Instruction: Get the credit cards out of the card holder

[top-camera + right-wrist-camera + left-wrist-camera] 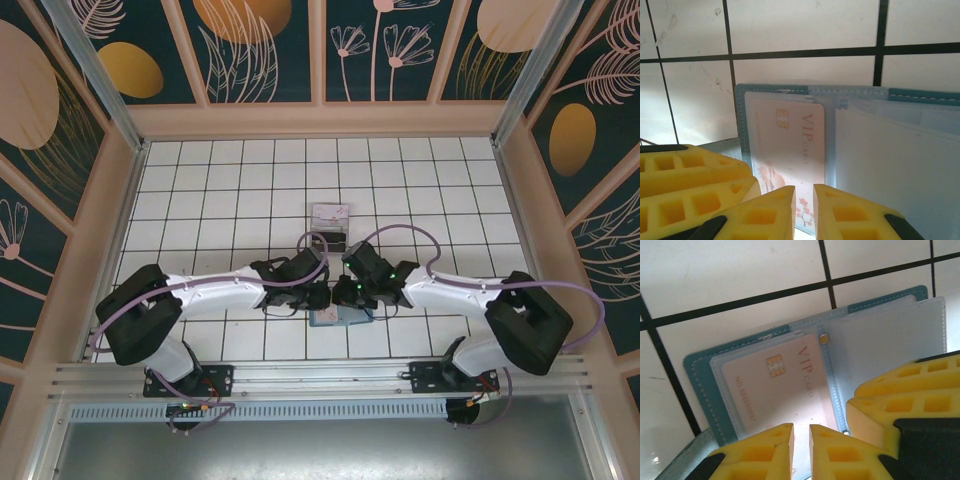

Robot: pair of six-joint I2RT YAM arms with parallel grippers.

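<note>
The teal card holder (340, 318) lies open on the white tiled table between the two arms. In the left wrist view its teal edge (697, 375) frames clear sleeves. A pale pinkish credit card (775, 390) marked VIP sits in the left sleeve. My left gripper (800, 427) hovers over that card's near end, its jaws drawn to a thin slit with nothing seen between them. The right gripper's yellow fingers (900, 390) stand beside it. In the right wrist view my right gripper (804, 189) is likewise nearly closed above the blossom-printed end of the card (790, 145), left of the card holder's empty sleeve (900, 160).
A pale card (331, 213) lies on the tiles behind the grippers, with a dark flat piece (335, 240) just in front of it. Wooden walls (115, 200) ring the table. A metal rail (320, 375) runs along the near edge.
</note>
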